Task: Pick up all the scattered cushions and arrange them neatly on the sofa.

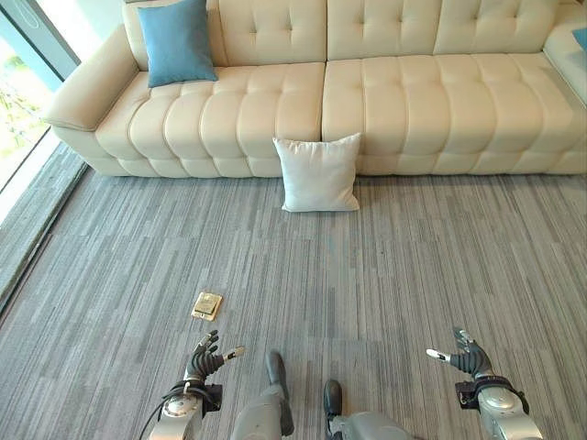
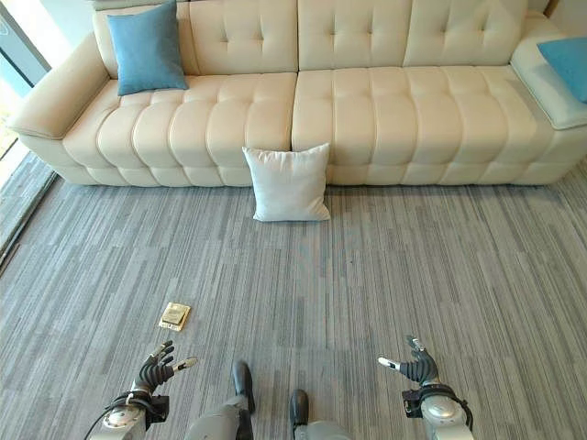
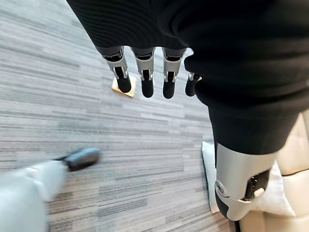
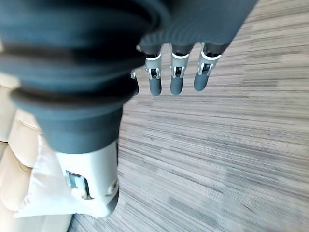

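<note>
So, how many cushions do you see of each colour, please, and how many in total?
Blue cushions: 2, one at the sofa's left end, one on its right end.
White cushions: 1, on the floor against the sofa front.
Total: 3 cushions.

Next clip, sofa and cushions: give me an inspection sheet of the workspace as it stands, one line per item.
Surface: grey striped carpet in front of a cream tufted sofa.
Job's things: white cushion on the carpet, leaning against the sofa front; blue cushion upright against the backrest at the sofa's left end; second blue cushion lying at the sofa's right end, partly cut off by the view's edge.
Clutter: small brass floor plate set in the carpet ahead of the left hand.
Hands: left hand open, holding nothing; right hand open, holding nothing; both low over the carpet, well short of the white cushion.
Cables: black cable looping from the left wrist along the left arm.
Surroundings: window glass beside the sofa's left end.
</note>
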`<state>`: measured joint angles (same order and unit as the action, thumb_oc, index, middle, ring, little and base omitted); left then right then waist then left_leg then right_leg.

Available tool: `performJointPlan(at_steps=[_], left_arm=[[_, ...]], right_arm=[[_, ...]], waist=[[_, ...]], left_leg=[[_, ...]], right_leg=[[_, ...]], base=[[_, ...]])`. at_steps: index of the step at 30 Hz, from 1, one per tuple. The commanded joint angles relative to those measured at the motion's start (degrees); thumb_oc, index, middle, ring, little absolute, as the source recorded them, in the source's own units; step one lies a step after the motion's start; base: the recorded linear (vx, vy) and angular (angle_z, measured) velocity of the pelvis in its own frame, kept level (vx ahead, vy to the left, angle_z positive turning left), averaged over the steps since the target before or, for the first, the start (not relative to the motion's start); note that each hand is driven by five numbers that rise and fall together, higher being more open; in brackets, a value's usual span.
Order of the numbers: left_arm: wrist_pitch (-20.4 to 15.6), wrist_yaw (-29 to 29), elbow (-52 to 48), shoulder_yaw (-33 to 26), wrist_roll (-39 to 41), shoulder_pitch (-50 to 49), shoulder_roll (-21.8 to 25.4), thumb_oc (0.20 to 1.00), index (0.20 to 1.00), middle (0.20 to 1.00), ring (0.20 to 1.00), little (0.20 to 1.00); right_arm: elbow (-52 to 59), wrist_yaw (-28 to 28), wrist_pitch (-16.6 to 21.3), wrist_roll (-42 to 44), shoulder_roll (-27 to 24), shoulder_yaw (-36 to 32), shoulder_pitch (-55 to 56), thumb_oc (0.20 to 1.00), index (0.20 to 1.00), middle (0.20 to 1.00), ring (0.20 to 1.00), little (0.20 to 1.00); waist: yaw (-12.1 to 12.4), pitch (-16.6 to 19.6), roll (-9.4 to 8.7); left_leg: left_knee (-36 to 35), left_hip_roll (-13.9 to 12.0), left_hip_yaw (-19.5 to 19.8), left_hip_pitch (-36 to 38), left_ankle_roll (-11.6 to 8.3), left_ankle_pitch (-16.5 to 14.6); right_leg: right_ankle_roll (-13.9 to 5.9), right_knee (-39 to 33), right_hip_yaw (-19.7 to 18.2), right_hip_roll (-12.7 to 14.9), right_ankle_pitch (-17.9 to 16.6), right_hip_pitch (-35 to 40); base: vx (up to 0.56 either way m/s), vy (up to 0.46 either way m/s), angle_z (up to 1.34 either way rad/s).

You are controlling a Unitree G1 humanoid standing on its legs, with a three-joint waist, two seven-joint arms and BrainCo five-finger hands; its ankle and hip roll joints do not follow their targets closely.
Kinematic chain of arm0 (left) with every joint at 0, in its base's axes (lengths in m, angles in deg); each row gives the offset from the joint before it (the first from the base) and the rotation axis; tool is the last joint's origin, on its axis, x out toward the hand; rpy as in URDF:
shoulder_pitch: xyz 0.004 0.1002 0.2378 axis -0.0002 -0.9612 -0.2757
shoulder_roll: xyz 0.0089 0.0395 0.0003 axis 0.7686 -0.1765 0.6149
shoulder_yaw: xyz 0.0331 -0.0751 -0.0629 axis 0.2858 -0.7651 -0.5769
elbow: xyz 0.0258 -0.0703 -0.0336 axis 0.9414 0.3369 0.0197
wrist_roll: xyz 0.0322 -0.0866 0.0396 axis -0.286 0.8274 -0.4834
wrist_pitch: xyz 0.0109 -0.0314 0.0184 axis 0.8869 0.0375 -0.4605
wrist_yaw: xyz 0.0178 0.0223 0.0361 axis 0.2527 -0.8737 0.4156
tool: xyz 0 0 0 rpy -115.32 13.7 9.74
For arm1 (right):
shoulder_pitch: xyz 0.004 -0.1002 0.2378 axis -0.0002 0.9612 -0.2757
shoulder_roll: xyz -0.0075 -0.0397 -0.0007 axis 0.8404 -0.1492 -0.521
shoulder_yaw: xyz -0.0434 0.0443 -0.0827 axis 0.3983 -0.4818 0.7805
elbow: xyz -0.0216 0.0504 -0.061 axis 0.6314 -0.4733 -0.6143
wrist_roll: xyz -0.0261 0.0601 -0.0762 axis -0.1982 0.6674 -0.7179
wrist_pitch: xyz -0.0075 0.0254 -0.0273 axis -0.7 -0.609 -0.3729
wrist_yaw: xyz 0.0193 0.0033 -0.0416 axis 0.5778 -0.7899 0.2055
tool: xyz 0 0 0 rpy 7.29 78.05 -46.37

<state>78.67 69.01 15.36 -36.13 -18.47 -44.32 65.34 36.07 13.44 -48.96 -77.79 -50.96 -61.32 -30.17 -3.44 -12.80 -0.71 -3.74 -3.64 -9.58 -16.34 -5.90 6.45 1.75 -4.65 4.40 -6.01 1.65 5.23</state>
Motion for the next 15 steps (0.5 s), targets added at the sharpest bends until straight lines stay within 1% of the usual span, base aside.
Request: performJointPlan(at_steps=[1, 2, 3, 4, 5, 6, 7, 9, 10, 11, 12, 13, 14, 15], left_arm=[[-1.24, -0.84, -3.18, -0.74, -2.08, 0.17, 1.95, 1.000, 1.000, 1.000, 1.000, 1.000], [-1.10, -0.90, -3.29, -1.22, -2.08, -0.35, 1.94, 1.000, 1.000, 1.000, 1.000, 1.000], [-1.10, -0.90, -3.29, -1.22, -2.08, -0.35, 1.94, 1.000, 1.000, 1.000, 1.000, 1.000], [-0.76, -0.19, -3.53, -1.45, -2.84, -1.11, 2.31, 1.000, 1.000, 1.000, 1.000, 1.000], [-0.76, -0.19, -3.54, -1.44, -2.85, -1.14, 2.34, 1.000, 1.000, 1.000, 1.000, 1.000], [-0.72, -0.24, -3.38, -1.46, -3.03, -1.06, 2.60, 1.000, 1.000, 1.000, 1.000, 1.000], [-0.49, -0.02, -2.63, -1.22, -3.27, -0.55, 2.96, 1.000, 1.000, 1.000, 1.000, 1.000], [-0.49, -0.02, -2.62, -1.22, -3.27, -0.53, 2.95, 1.000, 1.000, 1.000, 1.000, 1.000], [-0.51, -0.29, -3.11, -1.24, -2.88, 0.14, 3.93, 1.000, 1.000, 1.000, 1.000, 1.000], [-0.38, -0.45, -3.66, -1.17, -2.62, 0.41, 4.33, 1.000, 1.000, 1.000, 1.000, 1.000], [-0.46, -1.06, -3.80, -0.97, -2.32, 1.34, 4.85, 1.000, 1.000, 1.000, 1.000, 1.000], [-0.46, -1.06, -3.79, -0.98, -2.32, 1.37, 4.84, 1.000, 1.000, 1.000, 1.000, 1.000], [-0.37, -1.18, -3.88, -0.82, -2.17, 1.73, 4.86, 1.000, 1.000, 1.000, 1.000, 1.000], [-0.48, -1.12, -3.93, -0.77, -1.49, 1.92, 4.50, 1.000, 1.000, 1.000, 1.000, 1.000]], right_arm=[[3.45, -1.05, 1.20, -0.30, -2.84, -2.67, 1.63, 1.000, 1.000, 1.000, 1.000, 1.000], [3.48, -0.75, 0.89, -0.72, -2.61, -2.72, 1.70, 1.000, 1.000, 1.000, 1.000, 1.000], [3.48, -0.75, 0.89, -0.72, -2.61, -2.72, 1.70, 1.000, 1.000, 1.000, 1.000, 1.000], [4.12, 0.06, 0.68, -1.49, -1.80, -3.15, 2.74, 1.000, 1.000, 1.000, 1.000, 1.000], [4.15, 0.06, 0.67, -1.50, -1.77, -3.15, 2.79, 1.000, 1.000, 1.000, 1.000, 1.000], [4.27, 0.10, 0.69, -1.45, -1.51, -3.06, 2.71, 1.000, 1.000, 1.000, 1.000, 1.000], [3.87, 0.56, 0.84, -1.15, -0.06, -2.94, 3.04, 1.000, 1.000, 1.000, 1.000, 1.000], [3.87, 0.56, 0.85, -1.15, -0.06, -2.95, 3.03, 1.000, 1.000, 1.000, 1.000, 1.000], [4.46, 0.82, 1.04, -0.96, 0.97, -1.76, 2.16, 1.000, 1.000, 1.000, 1.000, 1.000], [4.89, 0.83, 0.91, -0.96, 1.35, -1.38, 1.72, 1.000, 1.000, 1.000, 1.000, 1.000], [4.78, 0.47, 1.04, -0.95, 1.85, -0.04, 0.04, 1.000, 1.000, 1.000, 1.000, 1.000], [4.77, 0.47, 1.04, -0.94, 1.84, -0.04, 0.01, 1.000, 1.000, 1.000, 1.000, 1.000], [4.57, 0.47, 0.95, -1.06, 1.95, 0.65, -0.91, 1.000, 1.000, 1.000, 1.000, 1.000], [4.54, 0.60, 0.81, -1.14, 1.59, 1.22, -1.74, 1.000, 1.000, 1.000, 1.000, 1.000]], waist=[[1.13, -0.29, 0.18], [1.97, 0.53, -0.21], [1.97, 0.53, -0.21], [2.46, 2.01, -0.60], [2.45, 2.09, -0.70], [2.43, 2.30, -1.76], [2.49, 3.38, -3.50], [2.61, 3.47, -3.36], [2.72, 3.02, -4.86], [2.58, 2.22, -4.60], [2.39, 0.55, -3.75], [2.46, 0.60, -3.67], [2.15, -0.11, -3.29], [0.82, -1.14, -2.36]], left_leg=[[1.16, -0.11, 0.06, -1.04, 0.62, 0.11], [2.24, -0.77, -0.08, -3.33, 0.43, 1.41], [2.24, -0.77, -0.08, -3.33, 0.43, 1.41], [5.32, -0.34, -0.04, -2.40, 1.28, 3.61], [5.51, -0.27, -0.06, -2.52, 1.29, 3.48], [8.53, 0.35, -0.29, -3.23, 1.55, 2.91], [10.90, 1.57, -1.09, -2.06, 2.90, 0.09], [10.85, 1.37, -1.13, -2.19, 2.88, 0.18], [11.55, 1.82, -2.36, -0.13, 4.60, -3.26], [11.45, 1.66, -2.58, 1.47, 5.51, -4.57], [10.98, 1.65, -3.37, 6.30, 6.95, -7.57], [10.93, 1.53, -3.41, 6.22, 6.93, -7.49], [10.48, 1.82, -3.34, 8.60, 7.34, -8.64], [8.48, 2.75, -2.39, 13.38, 7.64, -10.18]], right_leg=[[-5.18, 6.86, -4.48, 7.51, 8.36, 3.68], [-5.60, 7.09, -6.60, 7.69, 9.34, 6.99], [-5.60, 7.09, -6.60, 7.69, 9.34, 6.99], [-6.16, 8.70, -7.91, 8.60, 9.77, 8.75], [-6.18, 8.70, -7.88, 8.69, 9.83, 8.72], [-6.95, 9.86, -8.04, 9.96, 8.48, 9.02], [-8.88, 14.65, -8.85, 12.00, 2.60, 7.35], [-8.85, 14.62, -8.99, 11.85, 2.45, 7.16], [-10.87, 24.86, -9.63, 13.57, -8.09, 2.65], [-10.85, 29.78, -9.19, 13.93, -10.32, -0.40], [-9.58, 34.90, -6.62, 15.07, -10.16, -6.18], [-9.54, 34.86, -6.67, 14.95, -10.27, -6.31], [-9.00, 34.82, -4.93, 15.15, -8.95, -8.81], [-8.20, 32.66, -1.97, 12.28, -2.99, -14.10]], base=[[0.64, 0.165, -0.40], [0.45, 0.129, -0.38], [0.98, 0.341, -0.49], [0.54, 0.212, -0.41], [0.74, 0.294, -0.50], [0.52, 0.220, -0.43], [0.51, 0.220, -0.54], [0.29, 0.136, -0.55], [0.37, 0.197, -0.47], [0.64, 0.367, -0.29], [0.36, 0.231, -0.15], [0.40, 0.239, -0.16], [0.48, 0.191, -0.11], [0.49, 0.190, -0.07]])
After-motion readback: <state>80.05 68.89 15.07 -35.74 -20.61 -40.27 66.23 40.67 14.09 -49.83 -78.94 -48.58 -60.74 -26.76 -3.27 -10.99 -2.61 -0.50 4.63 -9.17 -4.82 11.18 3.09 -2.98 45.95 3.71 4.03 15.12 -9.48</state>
